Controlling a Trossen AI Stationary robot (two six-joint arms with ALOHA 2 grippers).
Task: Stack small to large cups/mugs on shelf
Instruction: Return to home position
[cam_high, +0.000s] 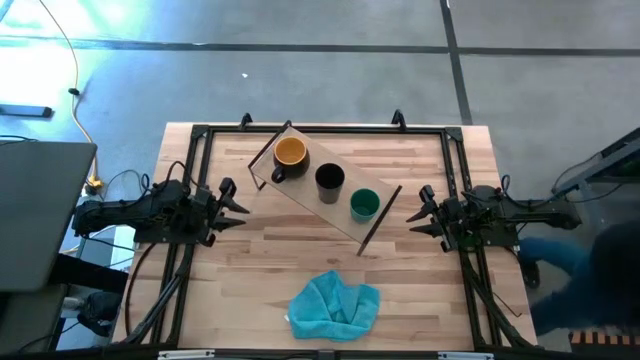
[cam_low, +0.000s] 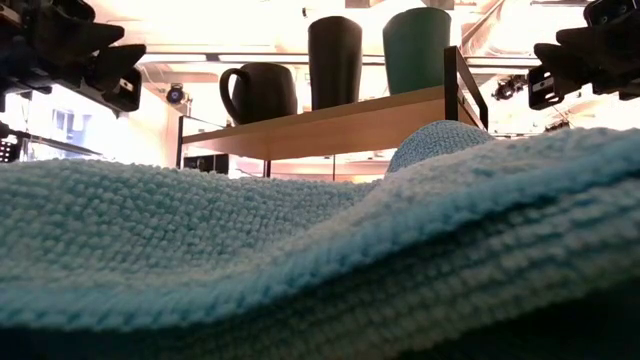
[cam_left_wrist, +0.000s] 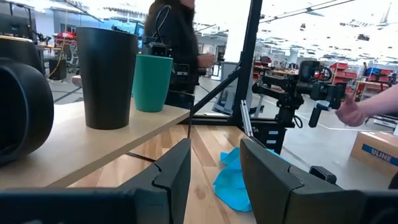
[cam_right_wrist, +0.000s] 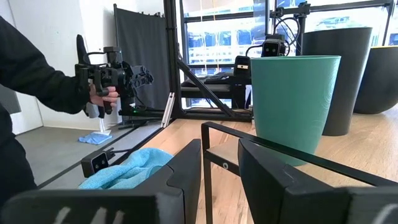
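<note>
"Two arms and one board: which element is the largest?" asks the student.

"The striped wooden tabletop (cam_high: 420, 270), framed by black rails," replies the instructor. "On it, set diagonally, stands the shelf (cam_high: 338, 212), a long light board on thin black end legs. Near the table's front edge lies a crumpled teal-blue cloth (cam_high: 335, 305), well apart from the shelf."

"And the arms?"

"One is at each side of the table. The left gripper (cam_high: 240, 205) hangs beside the shelf's mug end, and the right gripper (cam_high: 418, 212) beside its green-cup end. Each wrist view shows that arm's two fingers parted and grasping nothing. Neither gripper touches the shelf."

"Where are the cups?"

"All three stand upright in a row on the shelf, apart from one another. The mug (cam_high: 290, 153), yellow-orange inside and with a dark handle, is the widest and stands at the end nearer the left arm. The black cup (cam_high: 330, 180) is in the middle. The green cup (cam_high: 364, 204) stands at the end nearer the right arm."
</note>
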